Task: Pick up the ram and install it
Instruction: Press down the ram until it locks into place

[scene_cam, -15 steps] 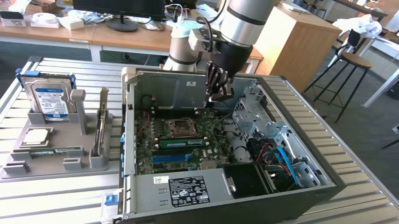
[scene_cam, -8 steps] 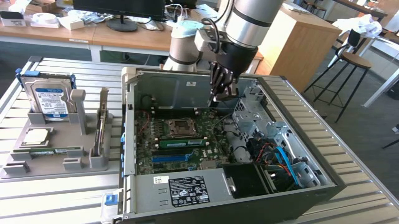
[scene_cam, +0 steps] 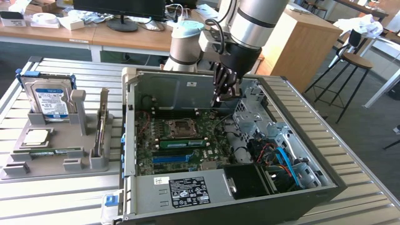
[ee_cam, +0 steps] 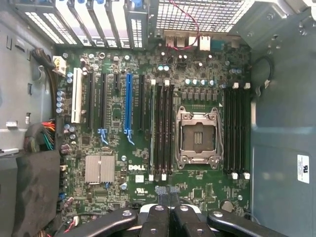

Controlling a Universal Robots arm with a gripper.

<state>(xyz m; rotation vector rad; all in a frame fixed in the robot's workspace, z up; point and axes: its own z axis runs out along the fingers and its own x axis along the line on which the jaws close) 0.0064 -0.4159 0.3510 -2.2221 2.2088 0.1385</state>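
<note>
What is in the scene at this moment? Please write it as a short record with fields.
gripper: above the motherboard, jaws shut, nothing seen between them
ram: green stick standing in a slot beside the processor socket
processor socket: no chip in it
computer case: open, lying on the table
holder: gray, at the exterior view's left of the case
hard drive: upright in the holder
processor chip: flat in the holder

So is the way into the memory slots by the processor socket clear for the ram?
Nothing visible lies over them. One slot already holds a green ram stick; the black slots beside it stand empty. The shut gripper hangs above the board, holding nothing.
</note>
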